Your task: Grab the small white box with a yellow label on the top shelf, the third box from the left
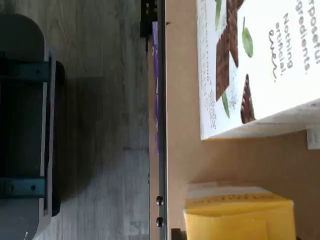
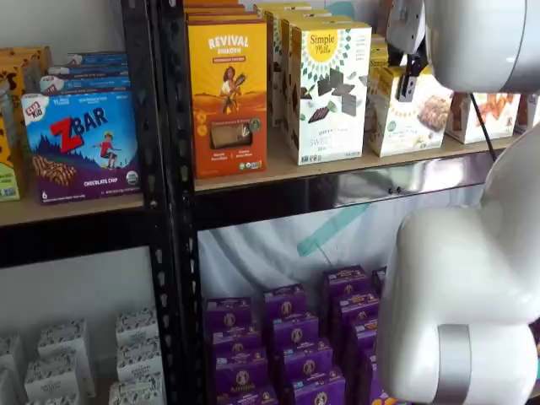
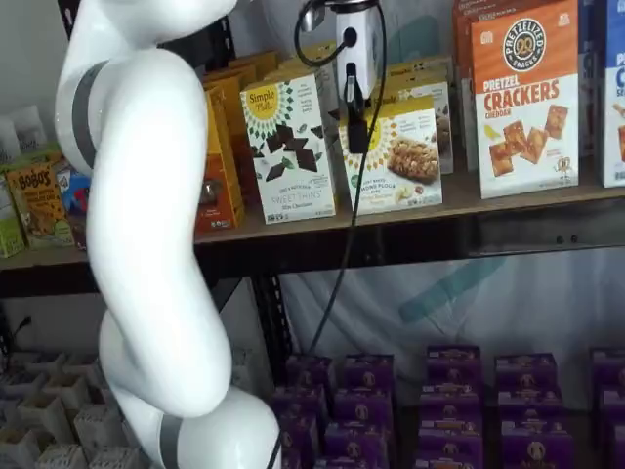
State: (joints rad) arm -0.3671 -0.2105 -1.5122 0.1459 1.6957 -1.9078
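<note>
The white gripper with black fingers has its jaws closed on the short cream-white carton with a yellow sunburst label, near the black front rail of the tan wooden top shelf. A taller glossy white box with chocolate squares stands just beside them, narrow gap between.

The small white box stands on the top shelf, right of the taller box.
</note>
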